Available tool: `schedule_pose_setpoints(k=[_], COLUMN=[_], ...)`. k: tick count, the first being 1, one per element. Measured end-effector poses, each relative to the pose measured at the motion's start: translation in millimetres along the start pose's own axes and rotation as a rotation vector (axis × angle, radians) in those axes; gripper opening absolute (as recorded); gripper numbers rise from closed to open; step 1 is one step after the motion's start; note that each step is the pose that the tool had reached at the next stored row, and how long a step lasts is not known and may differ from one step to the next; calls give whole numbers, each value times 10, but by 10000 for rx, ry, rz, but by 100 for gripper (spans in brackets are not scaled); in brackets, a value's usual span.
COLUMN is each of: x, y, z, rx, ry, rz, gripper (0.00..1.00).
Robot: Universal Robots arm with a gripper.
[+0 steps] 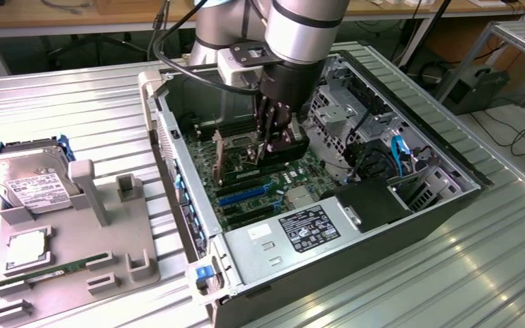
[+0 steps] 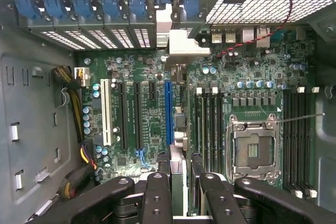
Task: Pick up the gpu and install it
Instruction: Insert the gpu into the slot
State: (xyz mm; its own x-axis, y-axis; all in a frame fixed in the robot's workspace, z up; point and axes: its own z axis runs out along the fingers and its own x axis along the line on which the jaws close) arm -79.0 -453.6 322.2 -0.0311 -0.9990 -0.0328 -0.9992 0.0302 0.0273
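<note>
My gripper [image 1: 275, 133] reaches down into the open computer case [image 1: 445, 205], over the green motherboard [image 1: 244, 171]. It is shut on the gpu [image 1: 286, 148], a slim green card hanging on edge between the fingers. In the wrist view the gpu [image 2: 178, 135] shows edge-on between the black fingers [image 2: 157, 195], with its pale end bracket [image 2: 182, 43] near the rear slot openings. The card hangs just beside the long blue expansion slot [image 2: 168, 111], above the board. I cannot tell whether it touches the slot.
A grey parts tray [image 1: 71, 232] on the exterior view's left holds a silver hard drive [image 1: 30, 181], a processor [image 1: 25, 249] and a green RAM stick [image 1: 52, 270]. Inside the case are the power supply [image 1: 308, 225], drive cages [image 1: 335, 109], cables and the processor socket [image 2: 254, 148].
</note>
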Motion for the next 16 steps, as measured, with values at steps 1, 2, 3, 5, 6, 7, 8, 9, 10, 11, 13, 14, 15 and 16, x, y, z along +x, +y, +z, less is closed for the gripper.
schedule_pose_setpoints(k=[1, 2, 3, 5, 6, 7, 8, 9, 10, 11, 13, 14, 15, 16], x=[9, 21, 29, 40, 43, 45, 46, 49, 51, 55, 62, 65, 67, 69], y=[3, 8, 13, 18, 21, 23, 25, 30, 36, 43, 52, 53, 55, 56], z=[7, 14, 19, 29, 32, 35, 39, 42, 45, 50, 61, 67, 73, 77], rx=[-1, -2, -3, -5, -6, -6, -5, -5, -7, -6, -7, -7, -7, -7], ry=[-13, -47, -91, -174, -209, -226, -234, -235, -234, -234, -233, -232, -233, -233], rz=[-1, 0, -2, -5, -5, -5, -7, -6, -6, -6, -7, -8, -6, -6], gripper=[26, 26, 26, 26, 26, 26, 26, 26, 26, 26, 26, 26, 26, 26])
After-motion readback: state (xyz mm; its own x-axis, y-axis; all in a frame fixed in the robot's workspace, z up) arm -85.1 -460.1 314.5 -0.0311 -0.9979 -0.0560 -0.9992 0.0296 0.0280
